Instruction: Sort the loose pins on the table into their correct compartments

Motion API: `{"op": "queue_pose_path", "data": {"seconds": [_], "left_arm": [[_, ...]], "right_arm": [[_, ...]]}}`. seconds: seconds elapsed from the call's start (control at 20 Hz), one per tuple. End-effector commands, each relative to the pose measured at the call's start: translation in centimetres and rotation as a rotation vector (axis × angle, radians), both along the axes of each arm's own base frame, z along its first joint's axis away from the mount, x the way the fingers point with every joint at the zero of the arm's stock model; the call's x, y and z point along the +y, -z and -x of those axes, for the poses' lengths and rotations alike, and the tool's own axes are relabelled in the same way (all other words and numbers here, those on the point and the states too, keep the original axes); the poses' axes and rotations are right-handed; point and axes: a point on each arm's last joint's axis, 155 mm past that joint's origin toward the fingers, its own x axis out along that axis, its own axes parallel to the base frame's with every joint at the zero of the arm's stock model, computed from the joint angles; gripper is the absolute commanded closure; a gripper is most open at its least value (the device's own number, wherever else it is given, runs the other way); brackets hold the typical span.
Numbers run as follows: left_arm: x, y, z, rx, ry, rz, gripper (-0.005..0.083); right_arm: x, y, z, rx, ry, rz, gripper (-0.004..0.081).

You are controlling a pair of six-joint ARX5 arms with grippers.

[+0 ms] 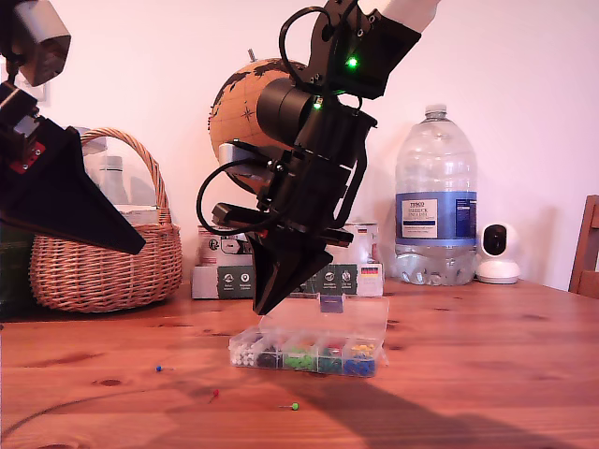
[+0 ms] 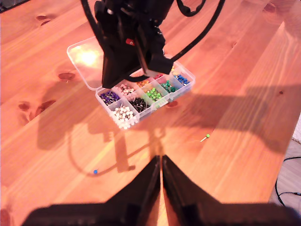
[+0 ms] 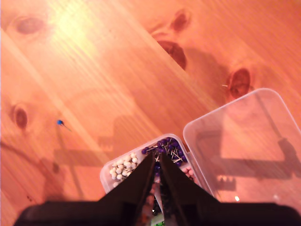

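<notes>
A clear plastic box point(image 1: 304, 355) stands open on the wooden table point(image 1: 468, 402), its compartments point(image 2: 141, 96) holding pins sorted by colour. My second gripper point(image 1: 262, 309) hangs shut just above the box's end at the exterior view's left, over the purple and white sections point(image 3: 141, 162); nothing shows between its fingers. My first gripper point(image 1: 140, 248) is shut and held high at the exterior view's left, away from the box. Loose pins lie on the table in front: a blue pin point(image 1: 159, 369), a red pin point(image 1: 214, 394) and a green pin point(image 1: 294, 406). The first wrist view shows the green pin point(image 2: 206, 137) and blue pin point(image 2: 95, 172).
The box's lid point(image 1: 328, 323) lies flat behind it. Along the back wall stand a wicker basket point(image 1: 103, 271), a globe point(image 1: 239, 103), small cartons point(image 1: 225, 271), a large water bottle point(image 1: 435, 206) and a white camera point(image 1: 497, 253). A chair point(image 1: 588, 248) is at the exterior view's right edge.
</notes>
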Motion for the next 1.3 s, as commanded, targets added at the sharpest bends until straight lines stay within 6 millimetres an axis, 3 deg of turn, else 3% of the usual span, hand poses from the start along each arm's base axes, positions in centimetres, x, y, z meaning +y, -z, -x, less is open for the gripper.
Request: {"op": "queue_pose_path", "data": {"seconds": [0.0, 0.25, 0.45, 0.6, 0.7, 0.8, 0.9, 1.25], "left_arm": [[-0.3, -0.3, -0.1, -0.007, 0.007, 0.008, 0.0797], [-0.3, -0.3, 0.0, -0.005, 0.010, 0.011, 0.0797], [-0.3, -0.3, 0.0, -0.004, 0.009, 0.011, 0.0797], [-0.3, -0.3, 0.0, -0.003, 0.009, 0.011, 0.0797], [-0.3, -0.3, 0.0, -0.003, 0.010, 0.011, 0.0797], [-0.3, -0.3, 0.0, -0.003, 0.010, 0.011, 0.0797], [-0.3, -0.4, -0.1, -0.005, 0.009, 0.011, 0.0797], [0.2, -1.0, -1.4, -0.066, -0.033, 0.000, 0.0797]], "right_arm": [[0.0, 1.9, -0.1, 0.019, -0.004, 0.018, 0.0780], [0.0, 1.9, -0.1, 0.019, -0.005, 0.018, 0.0776], [0.0, 1.9, -0.1, 0.011, -0.021, 0.022, 0.0696], [0.1, 1.8, -0.2, 0.003, -0.025, 0.018, 0.0696], [0.0, 1.9, -0.2, 0.003, -0.036, 0.024, 0.0703], [-0.2, 2.0, 0.1, 0.013, -0.041, 0.034, 0.0787], [-0.3, 1.9, 0.2, 0.018, -0.041, 0.037, 0.0783], [0.4, -3.1, -0.6, -0.076, -0.003, -0.025, 0.0783]]}}
